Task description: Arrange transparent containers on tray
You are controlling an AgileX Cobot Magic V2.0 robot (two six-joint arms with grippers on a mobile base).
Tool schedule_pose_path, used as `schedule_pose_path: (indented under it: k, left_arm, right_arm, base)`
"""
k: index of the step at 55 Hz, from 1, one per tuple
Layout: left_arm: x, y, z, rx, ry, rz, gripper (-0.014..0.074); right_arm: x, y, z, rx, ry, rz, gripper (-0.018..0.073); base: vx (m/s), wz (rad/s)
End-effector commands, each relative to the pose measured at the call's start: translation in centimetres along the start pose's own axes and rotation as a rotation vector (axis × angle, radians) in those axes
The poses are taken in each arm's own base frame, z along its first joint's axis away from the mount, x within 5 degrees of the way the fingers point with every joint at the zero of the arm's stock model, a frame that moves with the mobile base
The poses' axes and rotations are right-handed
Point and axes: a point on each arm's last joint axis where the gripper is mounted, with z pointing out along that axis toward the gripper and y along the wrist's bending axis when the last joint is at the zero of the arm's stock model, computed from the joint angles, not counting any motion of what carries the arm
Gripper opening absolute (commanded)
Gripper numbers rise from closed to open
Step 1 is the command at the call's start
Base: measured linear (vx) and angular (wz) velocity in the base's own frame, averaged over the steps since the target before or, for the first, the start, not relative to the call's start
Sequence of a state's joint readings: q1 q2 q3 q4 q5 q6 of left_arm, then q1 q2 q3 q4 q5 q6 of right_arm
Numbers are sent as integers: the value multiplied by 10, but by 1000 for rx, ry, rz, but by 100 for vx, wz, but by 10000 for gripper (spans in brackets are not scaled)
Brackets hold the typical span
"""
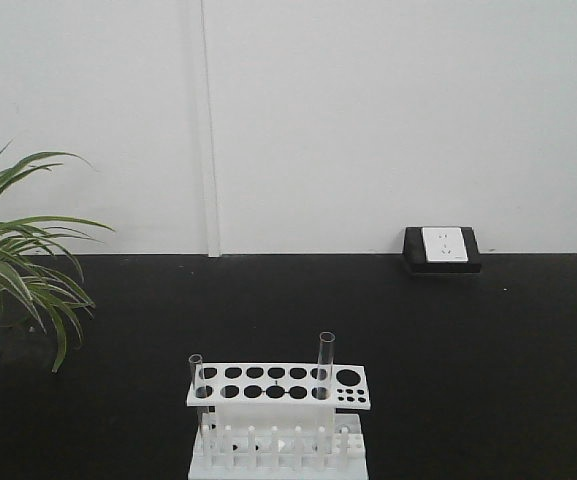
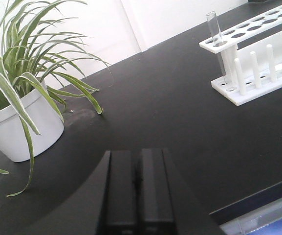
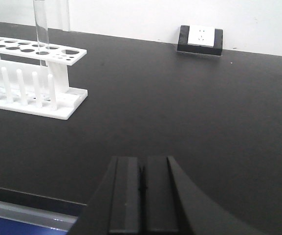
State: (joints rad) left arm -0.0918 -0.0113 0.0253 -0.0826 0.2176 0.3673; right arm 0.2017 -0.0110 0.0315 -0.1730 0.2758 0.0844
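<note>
Far ahead-right of L pincer point(image 2: 137, 169): tube point(image 2: 216, 33)

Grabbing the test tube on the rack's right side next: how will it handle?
The test tube looks like thin clear glass: probably fragile and slick, so grip gently. It stands upright in a hole of the rack, so a straight lift should free it. Round and narrow, it would likely roll if laid flat.

We see a white holed rack point(image 1: 278, 388) near the front of the black table point(image 1: 488, 360), a potted plant point(image 1: 13, 250) far left, and a socket point(image 1: 444, 246) at the back.
</note>
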Motion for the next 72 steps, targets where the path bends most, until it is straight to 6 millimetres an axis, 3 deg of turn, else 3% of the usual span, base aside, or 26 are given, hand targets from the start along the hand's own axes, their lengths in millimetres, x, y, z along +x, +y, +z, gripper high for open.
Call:
schedule_pose_path:
  k: [1, 30, 46, 56, 63, 67, 72]
  left_arm:
    - [4, 0, 2, -25, -58, -12, 3]
    - [4, 0, 2, -25, -58, -12, 3]
    - [-8, 4, 0, -68, -173, -9, 3]
    - [-15, 7, -2, -98, -250, -8, 3]
    - [-30, 13, -8, -152, -429, -98, 3]
    - [-47, 22, -18, -179, -602, -279, 3]
    - [-77, 31, -32, -177, -684, -315, 3]
  right_arm:
    - [-5, 0, 0, 1, -80, -18, -11]
    - [-6, 0, 0, 2, -90, -25, -11]
    - [-22, 2, -3, -15, -267, -24, -11]
    - [-39, 4, -9, -32, -461, -25, -11]
    - [-55, 3, -18, -46, -606, 42, -11]
    - [-72, -1, -26, -48, -647, 132, -11]
    - [-103, -6, -44, -40, -703, 160, -11]
  base:
    - [0, 0]
    - [0, 0]
    - [0, 0]
    - [0, 0]
    - [0, 0]
    - [0, 0]
    - [0, 0]
